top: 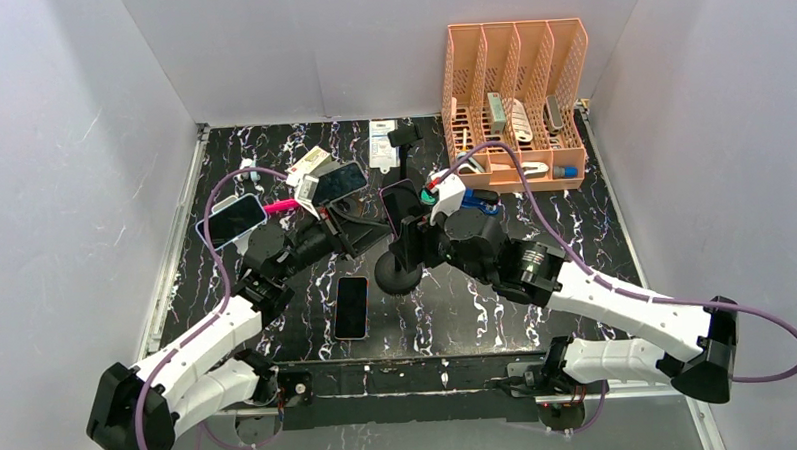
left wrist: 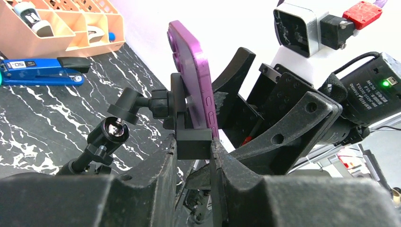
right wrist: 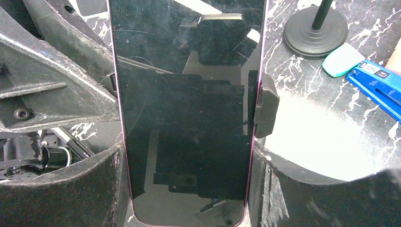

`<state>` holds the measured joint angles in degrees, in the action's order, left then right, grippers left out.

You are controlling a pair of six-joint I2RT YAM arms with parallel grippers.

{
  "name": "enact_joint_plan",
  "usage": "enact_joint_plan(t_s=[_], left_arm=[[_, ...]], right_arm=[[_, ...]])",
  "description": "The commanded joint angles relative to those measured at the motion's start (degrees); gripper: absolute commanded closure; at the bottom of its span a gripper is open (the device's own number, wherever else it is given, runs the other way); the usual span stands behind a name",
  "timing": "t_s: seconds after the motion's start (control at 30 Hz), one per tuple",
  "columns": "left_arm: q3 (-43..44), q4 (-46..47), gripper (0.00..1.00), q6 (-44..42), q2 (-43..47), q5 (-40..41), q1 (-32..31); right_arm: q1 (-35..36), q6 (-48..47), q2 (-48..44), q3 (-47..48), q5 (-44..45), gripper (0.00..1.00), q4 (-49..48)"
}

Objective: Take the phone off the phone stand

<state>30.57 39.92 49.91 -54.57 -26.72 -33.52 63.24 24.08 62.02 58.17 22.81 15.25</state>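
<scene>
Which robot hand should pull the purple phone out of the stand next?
The right hand: its fingers clamp both edges of the purple phone. The left hand grips the phone stand beside the phone, so it probably suits steadying.

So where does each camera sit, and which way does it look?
Top external: above, behind the bases, looking down at the black marbled table; both white arms show.
Left wrist: on the left gripper, facing the black phone stand between its fingers.
Right wrist: on the right gripper, facing the purple phone screen-side between its fingers.
Shared: both wrists see the phone.
</scene>
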Motion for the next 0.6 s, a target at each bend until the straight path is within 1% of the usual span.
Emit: enact_joint_plan(t_s=[0.0,0.1,0.17,0.27,0.4,0.57], left_arm=[[-1.4,2.7,1.00,2.2,-0.8,-1.1,2.4],[-1.2,2.6,1.00,2.0,-1.3,-1.1,2.4],[-1.1,2.5,1.00,2.0,-1.6,-1.3,2.5],[-0.6,2.0,1.00,1.7,-1.8,-1.4,2.4],[1.0,-2.5,1.00,-1.0,-1.6,-0.5,2.4],[2.8,-5.1,1.00,-3.1,-2.0,-1.1,2.4]], right_arm=[[-3.5,1.3,-2.1,-1.2,6.8,0.99,3.8],[-3.6,1.2,-3.7,-2.3,5.3,0.99,2.0],[-3.6,1.1,-5.0,-3.0,2.1,0.99,-0.4],[-3.6,0.9,-7.1,-4.2,-3.7,0.99,-4.2],[-3.5,0.7,-9.1,-4.4,-12.7,0.99,-8.3],[-3.5,1.3,-8.8,-1.7,-20.8,0.99,-9.0]])
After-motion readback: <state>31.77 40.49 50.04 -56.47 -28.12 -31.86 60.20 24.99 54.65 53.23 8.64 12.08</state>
